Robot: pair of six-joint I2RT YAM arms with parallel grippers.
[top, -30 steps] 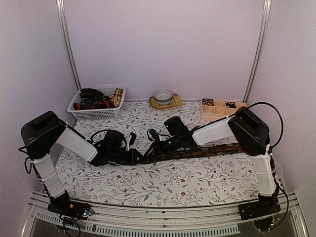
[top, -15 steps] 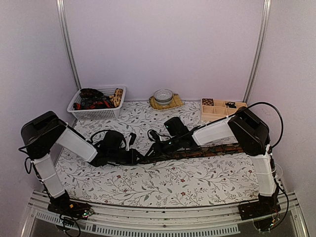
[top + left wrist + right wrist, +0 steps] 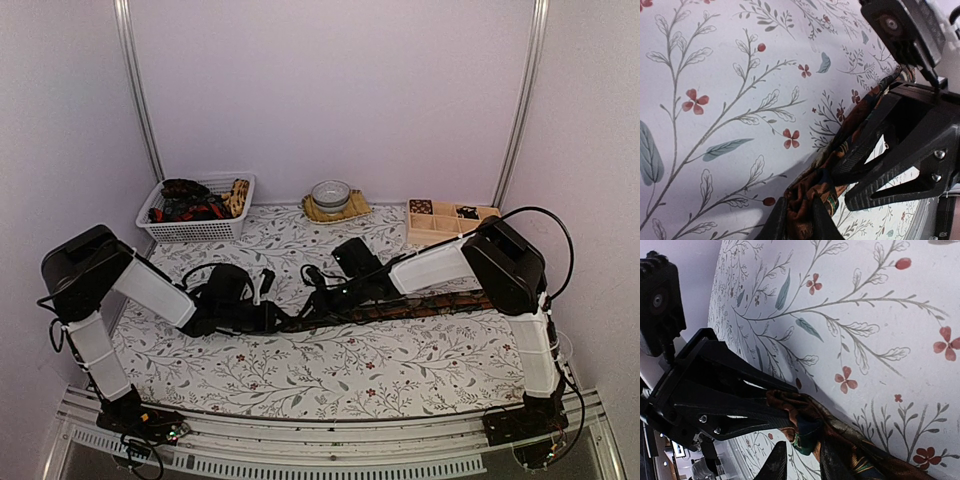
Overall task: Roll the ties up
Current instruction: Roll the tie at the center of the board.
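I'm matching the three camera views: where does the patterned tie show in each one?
Top external: patterned tie, a dark strip lying from the picture's centre out to the right.
Left wrist: bottom centre, bunched, rising toward the right.
Right wrist: lower centre, running off at bottom right.
Shared landmark: the floral tablecloth beneath it.

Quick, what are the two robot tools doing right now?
Left tool: closed on the dark patterned fabric necktie.
Right tool: open beside that necktie.

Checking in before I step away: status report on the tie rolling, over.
Left claw shut on tie end, right claw open beside it, tip to tip. Rest of tie flat on table, running right. Basket, tray at back, well off.
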